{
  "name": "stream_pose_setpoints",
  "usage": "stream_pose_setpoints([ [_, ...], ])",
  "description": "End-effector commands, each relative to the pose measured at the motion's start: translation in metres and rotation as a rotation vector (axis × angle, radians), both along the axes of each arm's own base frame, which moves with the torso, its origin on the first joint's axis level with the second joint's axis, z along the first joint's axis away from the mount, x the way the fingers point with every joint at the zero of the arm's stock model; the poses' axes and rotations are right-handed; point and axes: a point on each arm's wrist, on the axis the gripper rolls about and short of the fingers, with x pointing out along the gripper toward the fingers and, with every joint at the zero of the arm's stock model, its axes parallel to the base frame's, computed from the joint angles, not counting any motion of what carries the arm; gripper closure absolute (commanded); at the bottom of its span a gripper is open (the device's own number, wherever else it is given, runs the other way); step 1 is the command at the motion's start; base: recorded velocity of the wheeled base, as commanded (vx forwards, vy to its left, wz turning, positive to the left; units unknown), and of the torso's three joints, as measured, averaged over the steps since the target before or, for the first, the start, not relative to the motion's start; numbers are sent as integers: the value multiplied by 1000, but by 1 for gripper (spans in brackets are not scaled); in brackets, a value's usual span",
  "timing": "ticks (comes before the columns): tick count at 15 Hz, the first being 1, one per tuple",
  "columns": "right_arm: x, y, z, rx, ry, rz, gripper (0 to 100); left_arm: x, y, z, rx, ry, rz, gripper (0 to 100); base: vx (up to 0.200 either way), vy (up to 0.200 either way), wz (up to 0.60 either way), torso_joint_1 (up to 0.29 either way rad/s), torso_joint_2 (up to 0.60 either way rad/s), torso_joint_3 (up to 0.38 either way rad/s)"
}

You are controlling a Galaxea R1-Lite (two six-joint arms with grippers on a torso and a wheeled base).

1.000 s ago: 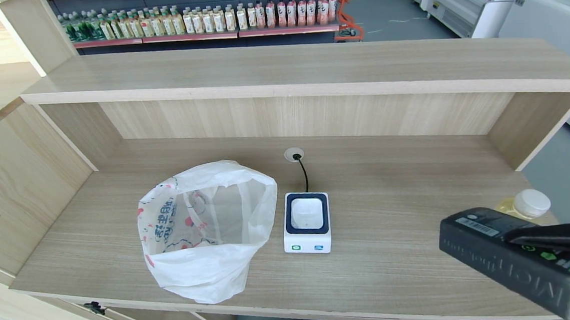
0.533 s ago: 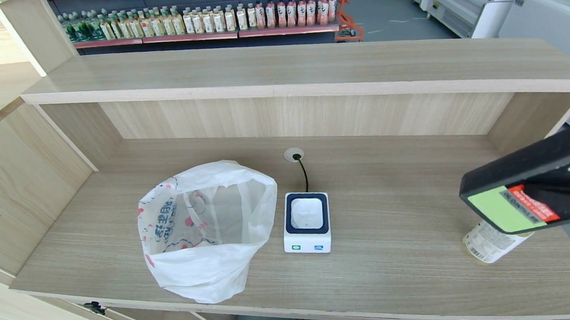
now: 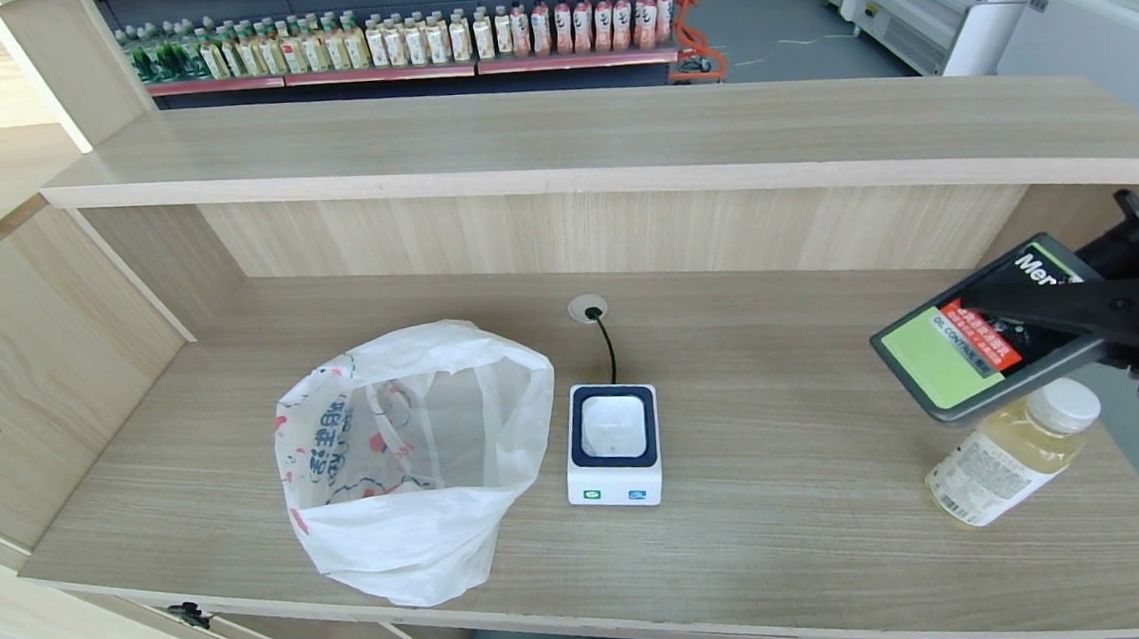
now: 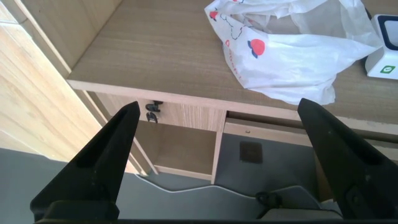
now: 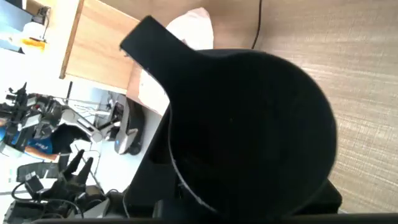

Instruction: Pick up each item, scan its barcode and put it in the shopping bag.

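Observation:
My right gripper is shut on a black flat, box-shaped pump container with a green and red label, held in the air above the counter's right end. In the right wrist view the container's round black end faces the camera, with the pump's spout sticking out from it. A bottle of yellow drink with a white cap stands upright on the counter just below. The white shopping bag stands open at centre left, and the white scanner sits right of it. My left gripper hangs open below the counter's front edge, near the bag.
The wooden counter has a raised back shelf and side walls. A black cable runs from the scanner to a hole in the counter. A drawer front with a lock lies under the counter edge.
The right gripper moved the black container away from the front edge and turned it, so its label shows. The bottle beneath came further into view. The bag and scanner stayed put.

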Motion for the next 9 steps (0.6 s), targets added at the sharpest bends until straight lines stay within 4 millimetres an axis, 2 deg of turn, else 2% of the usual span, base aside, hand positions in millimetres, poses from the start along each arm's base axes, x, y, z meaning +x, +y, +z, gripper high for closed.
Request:
stream_pose_setpoints([
  [1, -3, 0, -11, -2, 34, 12, 100, 0, 0, 0, 2, -1, 1, 0, 0, 0, 0, 0, 0, 0],
  [8, -8, 1, -9, -1, 25, 22, 100, 0, 0, 0, 1, -1, 1, 0, 0, 0, 0, 0, 0, 0],
  [9, -8, 1, -9, -1, 25, 22, 100, 0, 0, 0, -1, -1, 1, 0, 0, 200, 0, 2, 7, 2],
])
